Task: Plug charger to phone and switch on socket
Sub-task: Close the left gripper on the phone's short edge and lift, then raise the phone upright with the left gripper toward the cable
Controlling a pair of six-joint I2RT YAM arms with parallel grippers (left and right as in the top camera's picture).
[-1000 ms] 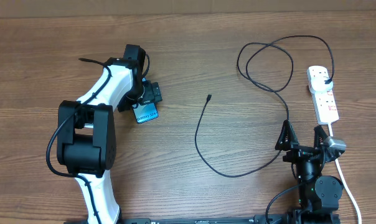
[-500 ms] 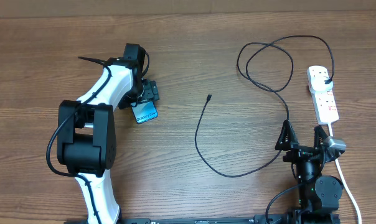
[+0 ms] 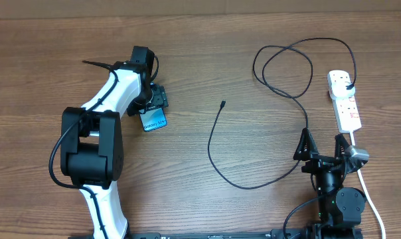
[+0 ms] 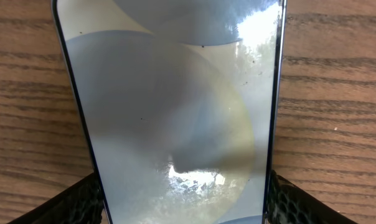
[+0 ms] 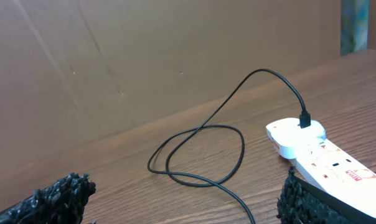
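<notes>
From above, my left gripper (image 3: 154, 106) has drawn in a little since a second ago, and the phone (image 3: 154, 121) beneath it has slid a touch further from the socket (image 3: 344, 99). The phone lies flat on the wood-grain table (image 3: 54, 60), far across from the socket, a slim rectangle with a pale blue screen. The charger (image 3: 210, 143), a thin black cable, loops beside the socket and curves out towards the phone. Its small plug tip (image 3: 223, 104) lies bare about midway between the two. The socket is a long white strip with red marks, unmoved, as is my right gripper (image 3: 321, 141) just below it, jaws spread wide.

At my left wrist the glassy screen (image 4: 175, 106) fills the view. My rough black pads (image 4: 76, 202) stand right at its two long edges; I cannot tell whether they press it.

At my right wrist my knobbly pads (image 5: 51, 199) sit far apart, holding nothing. The socket (image 5: 325, 152) lies ahead with a black plug (image 5: 305, 118) in it, the charger (image 5: 200, 130) coiled beyond
</notes>
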